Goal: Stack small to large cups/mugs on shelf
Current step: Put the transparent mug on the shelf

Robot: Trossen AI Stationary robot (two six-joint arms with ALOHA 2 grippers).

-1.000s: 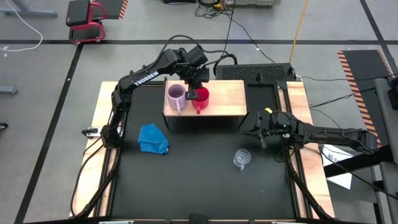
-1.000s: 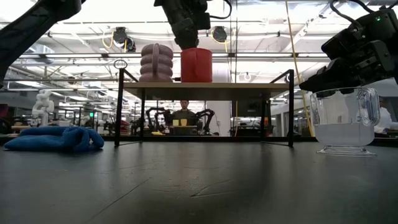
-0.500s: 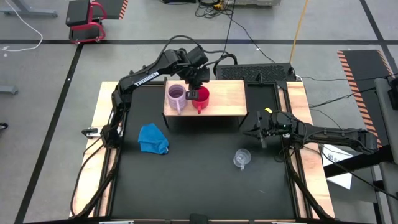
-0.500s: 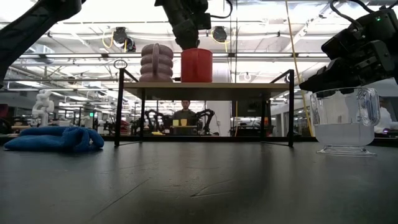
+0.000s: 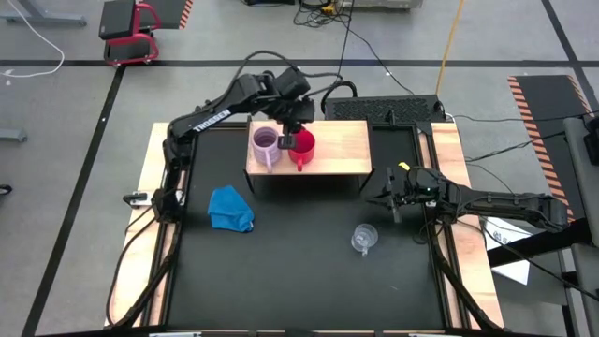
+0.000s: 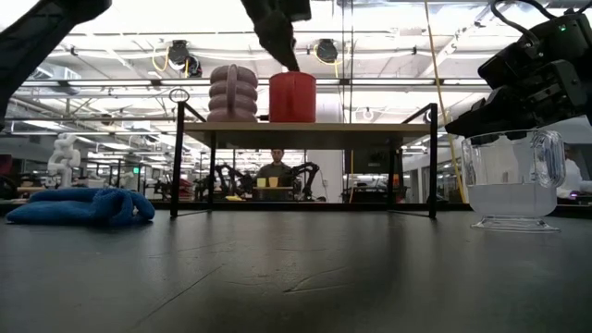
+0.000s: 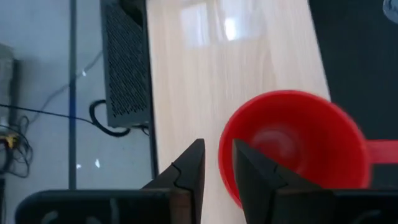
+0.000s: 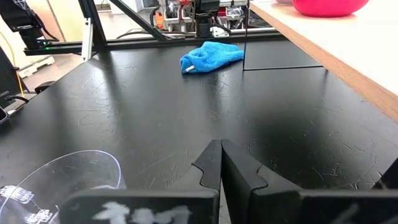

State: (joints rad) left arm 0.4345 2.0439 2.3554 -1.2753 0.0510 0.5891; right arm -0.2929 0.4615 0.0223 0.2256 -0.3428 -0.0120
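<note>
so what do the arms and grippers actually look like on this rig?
Both arms are dark, jointed links with black cables looping off them. The left arm carries white TROSSEN lettering; the right arm has a small yellow mark near its wrist. Gripper fingers are dark, angular, tapered.

1. Bright ceiling lamps (image 6: 180, 55) behind my table wash the level view pale.
2. White glare lies on the wooden shelf (image 7: 211, 37).
3. My left fingers (image 7: 186, 180) look soft, close to the lens.
</note>
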